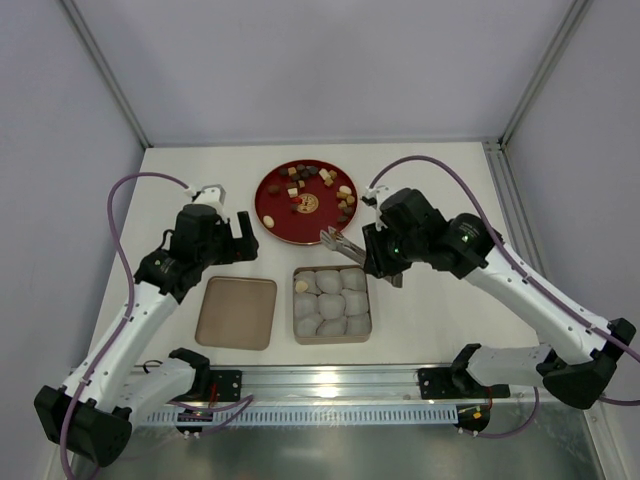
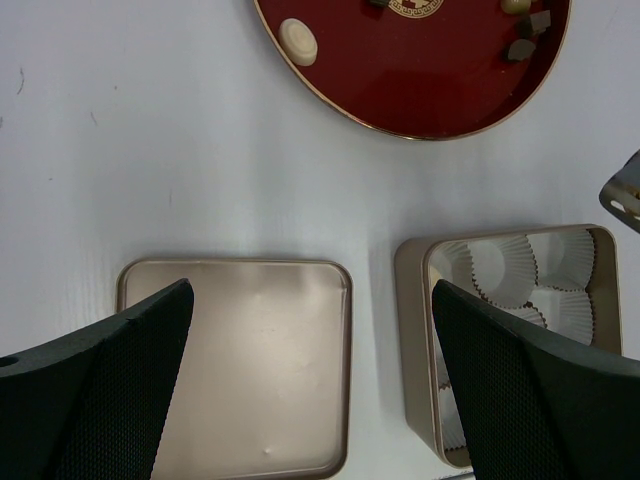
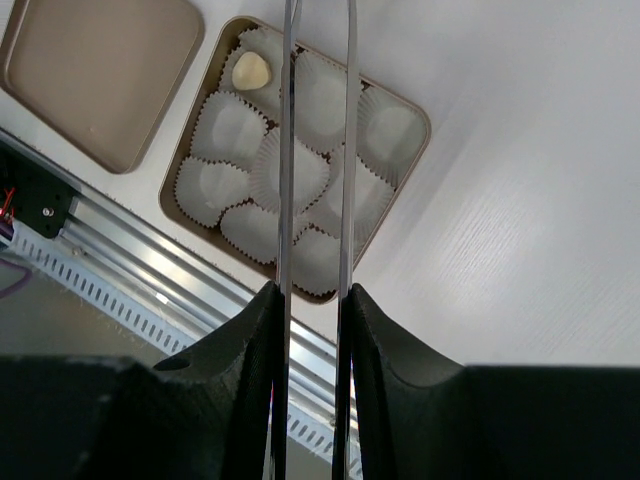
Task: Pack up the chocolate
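Observation:
Several chocolates (image 1: 318,180), dark, tan and cream, lie on a round red plate (image 1: 278,218). One cream chocolate (image 3: 250,70) sits in a corner paper cup of the square tin (image 1: 361,325). My right gripper (image 1: 375,255) is shut on metal tongs (image 1: 335,240), whose tips hover between the plate and the tin. In the right wrist view the tongs (image 3: 287,150) run up past the top edge, so I cannot see their tips there. My left gripper (image 1: 240,235) hangs open and empty above the tin's lid (image 2: 260,370), left of the tin (image 2: 412,330).
The flat tan lid (image 1: 237,312) lies left of the tin. White paper cups (image 3: 290,175) fill the tin. An aluminium rail (image 1: 330,385) runs along the near table edge. Frame posts stand at the back corners.

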Robot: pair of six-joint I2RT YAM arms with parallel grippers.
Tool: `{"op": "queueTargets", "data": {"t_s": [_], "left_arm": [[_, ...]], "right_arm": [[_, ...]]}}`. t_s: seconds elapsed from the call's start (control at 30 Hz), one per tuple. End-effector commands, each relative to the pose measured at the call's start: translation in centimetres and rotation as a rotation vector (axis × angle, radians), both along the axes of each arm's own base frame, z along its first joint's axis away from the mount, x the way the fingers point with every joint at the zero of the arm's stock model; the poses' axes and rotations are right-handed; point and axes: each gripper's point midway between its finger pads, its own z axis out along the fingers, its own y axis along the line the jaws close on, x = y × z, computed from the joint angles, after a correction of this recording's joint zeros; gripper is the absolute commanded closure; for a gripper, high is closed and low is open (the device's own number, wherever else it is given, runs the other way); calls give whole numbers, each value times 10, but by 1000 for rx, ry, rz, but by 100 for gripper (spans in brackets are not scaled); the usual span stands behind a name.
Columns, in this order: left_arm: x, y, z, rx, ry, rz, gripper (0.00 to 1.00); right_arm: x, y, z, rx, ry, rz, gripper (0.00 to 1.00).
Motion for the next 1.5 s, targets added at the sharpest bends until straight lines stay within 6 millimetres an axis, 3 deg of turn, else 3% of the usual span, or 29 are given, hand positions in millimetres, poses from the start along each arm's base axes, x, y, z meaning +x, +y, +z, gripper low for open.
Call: {"op": "queueTargets", "data": {"t_s": [0.0, 0.2, 0.47, 0.8, 1.47], "left_arm": [[5, -4, 13, -28, -29, -5, 0], [5, -3, 12, -26, -30, -2, 0], [5, -3, 12, -25, -30, -3, 0], [5, -2, 11, -21, -28, 3, 0], [5, -2, 11, -19, -24, 1, 0]], "right_arm": [[-21, -7, -6, -1, 23, -24, 70], [-48, -5, -35, -14, 85, 0, 70], [-47, 4, -55, -11, 101, 10, 70], [-42, 15, -67, -28, 108, 27, 69], [-44, 12, -77, -62, 119, 27, 62]]}}
